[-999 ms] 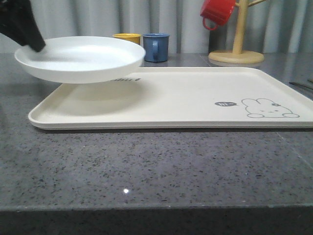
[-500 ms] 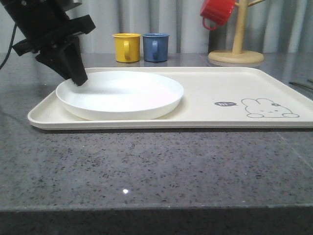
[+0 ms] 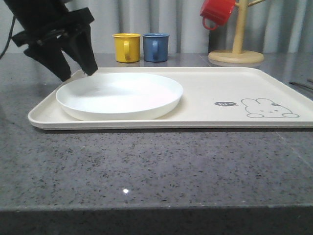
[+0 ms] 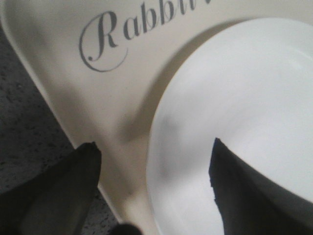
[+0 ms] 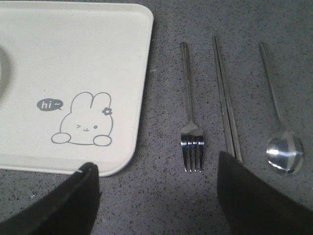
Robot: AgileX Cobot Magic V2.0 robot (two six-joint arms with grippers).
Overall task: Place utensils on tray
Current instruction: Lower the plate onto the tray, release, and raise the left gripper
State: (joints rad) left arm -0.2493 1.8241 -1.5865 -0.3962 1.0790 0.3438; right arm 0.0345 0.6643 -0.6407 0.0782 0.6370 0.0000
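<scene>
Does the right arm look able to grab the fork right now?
Probably yes: the right gripper hangs open above the fork, which lies alone on the counter between tray and chopsticks.

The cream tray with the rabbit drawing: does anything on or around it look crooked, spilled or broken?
Nothing stands out. The round white plate lies flat on the cream rectangular tray, near its left end. Beside the tray on the grey stone counter, the silver metal fork, metal chopsticks and metal spoon lie in a neat, roughly parallel row, undamaged.

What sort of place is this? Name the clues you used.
Probably a kitchen or dining counter: a speckled grey stone worktop, mugs beside a wooden mug tree, and cutlery lying beside a serving tray.
</scene>
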